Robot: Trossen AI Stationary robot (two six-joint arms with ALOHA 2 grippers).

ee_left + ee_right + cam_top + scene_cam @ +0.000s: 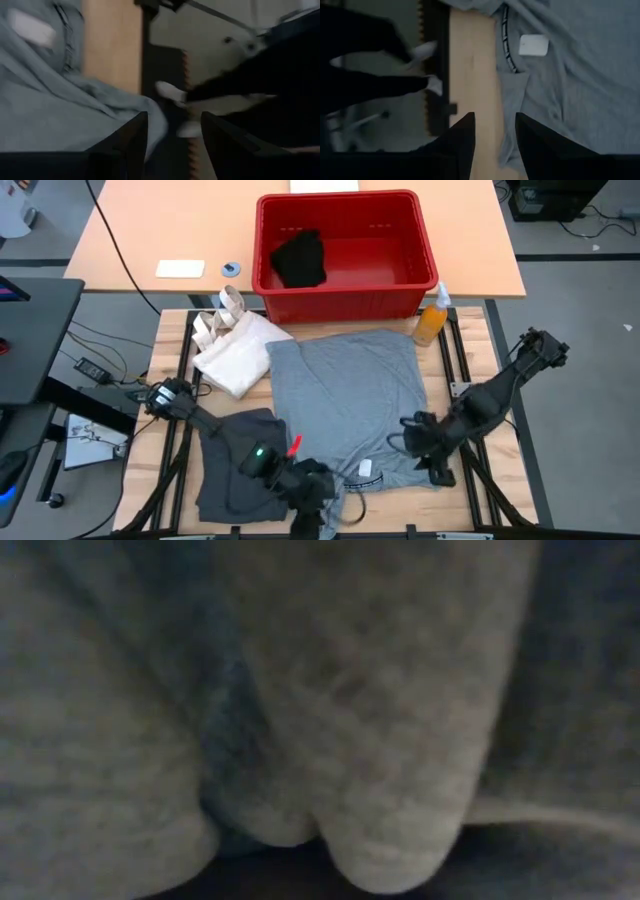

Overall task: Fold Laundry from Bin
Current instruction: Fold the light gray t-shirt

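Light grey piece (350,405) spread flat mid-bench; left gripper (318,492) at 6 o'clock, right gripper (425,450) at 4, both jaws parted, empty; pinch hem corners evenly

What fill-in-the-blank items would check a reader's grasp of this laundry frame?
1. The red bin holds one ____ garment.
2. The light grey shirt lies spread on the ____.
3. The bottle beside the bin is ____.
4. Both end effectors, left and right, have their fingers ____.

Missing words: black; table; orange; open
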